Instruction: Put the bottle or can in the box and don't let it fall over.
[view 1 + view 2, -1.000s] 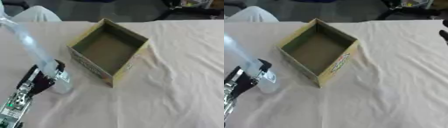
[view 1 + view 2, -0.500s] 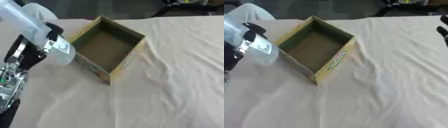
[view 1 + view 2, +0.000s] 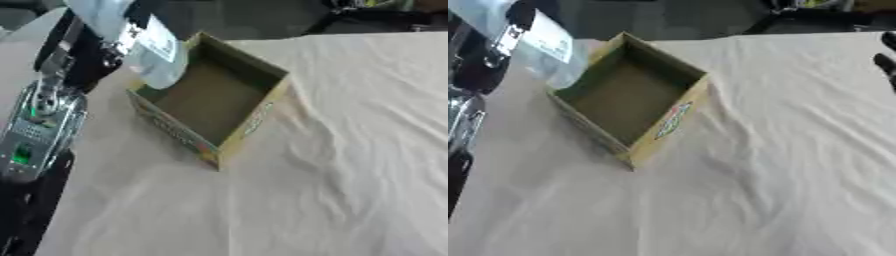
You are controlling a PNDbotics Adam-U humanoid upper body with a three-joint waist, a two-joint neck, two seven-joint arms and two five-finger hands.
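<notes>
The left hand point(image 3: 87, 47) is gripping a clear plastic bottle point(image 3: 144, 42) with a white label, its dark fingers wrapping round the bottle's side. The bottle is hanging in the air, tilted, with its base over the left rim of the open cardboard box point(image 3: 214, 102). The box is sitting empty on the tabletop point(image 3: 350, 165), which is lying under a wrinkled cream cloth, one printed side facing the camera. At the far right edge, only dark fingertips of the right hand point(image 3: 885, 62) are showing; whether they are curled cannot be told.
</notes>
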